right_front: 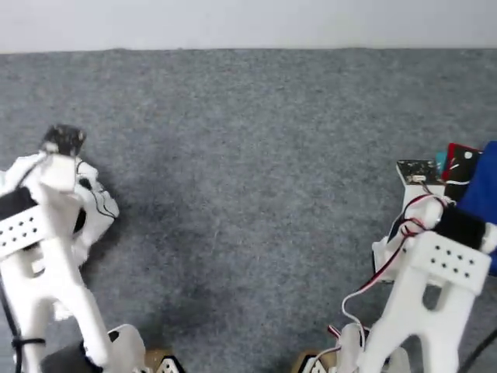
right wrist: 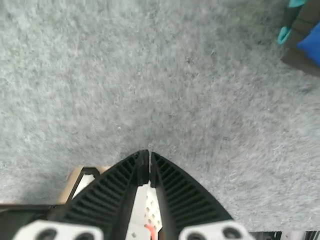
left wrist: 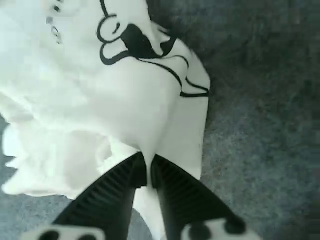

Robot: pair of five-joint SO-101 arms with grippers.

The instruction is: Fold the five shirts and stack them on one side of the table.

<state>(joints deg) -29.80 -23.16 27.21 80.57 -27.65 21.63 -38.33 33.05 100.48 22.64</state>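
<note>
A crumpled white shirt (left wrist: 100, 100) with a black line drawing (left wrist: 135, 45) lies on the grey felt table at the left side. My left gripper (left wrist: 148, 167) is shut on a fold of it, the cloth pinched between the black fingertips. From above, the same white shirt (right_front: 95, 203) peeks out under the left arm (right_front: 46, 233). My right gripper (right wrist: 149, 159) hangs shut over bare felt near the right front edge, with nothing in it. A blue cloth (right_front: 481, 186) lies at the right edge behind the right arm (right_front: 435, 272).
The grey felt table (right_front: 256, 171) stretches wide between the two arms. A red item (right_front: 462, 162) and a teal item (right wrist: 287, 29) sit by the blue cloth (right wrist: 312, 42) at the right edge. A pale wall runs along the back.
</note>
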